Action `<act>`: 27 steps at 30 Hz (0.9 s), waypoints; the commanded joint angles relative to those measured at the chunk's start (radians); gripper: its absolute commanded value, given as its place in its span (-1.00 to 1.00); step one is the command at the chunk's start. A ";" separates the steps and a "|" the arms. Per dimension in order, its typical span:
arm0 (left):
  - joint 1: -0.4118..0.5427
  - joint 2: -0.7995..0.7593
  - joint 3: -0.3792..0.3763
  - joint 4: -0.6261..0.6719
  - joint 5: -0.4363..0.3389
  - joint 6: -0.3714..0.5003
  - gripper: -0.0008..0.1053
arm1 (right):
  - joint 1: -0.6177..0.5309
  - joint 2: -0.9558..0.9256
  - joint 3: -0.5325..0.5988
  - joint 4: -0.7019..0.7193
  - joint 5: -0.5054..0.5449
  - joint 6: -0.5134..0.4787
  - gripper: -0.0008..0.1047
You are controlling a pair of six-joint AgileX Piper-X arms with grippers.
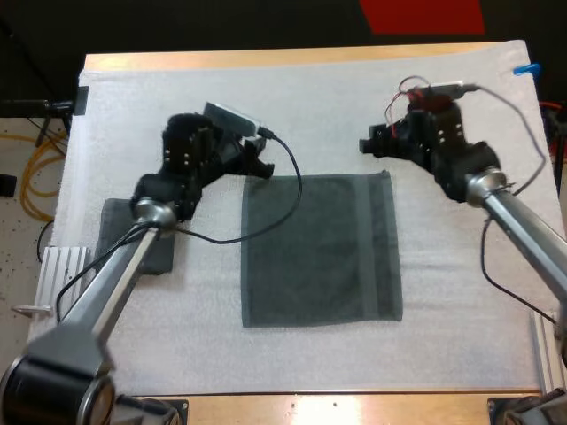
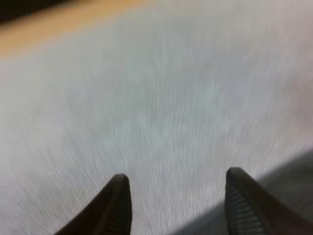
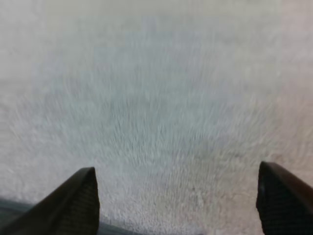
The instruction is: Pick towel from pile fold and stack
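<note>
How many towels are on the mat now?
2. One spread towel lies flat at the middle of the mat; one folded towel lies at its left side, partly under the left arm. None seems hidden.

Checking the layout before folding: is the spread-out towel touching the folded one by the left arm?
Apart. The high view shows bare white mat between the spread-out towel and the folded towel, which lies partly under the left arm.

Spread towel point(image 1: 321, 250) lies mid-mat point(image 1: 301, 106), folded towel point(image 1: 113, 227) to its left
</note>
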 commanded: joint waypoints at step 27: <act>0.001 -0.846 -0.014 0.876 -0.050 -0.029 -0.17 | -0.005 -0.824 0.050 0.805 -0.024 0.103 0.26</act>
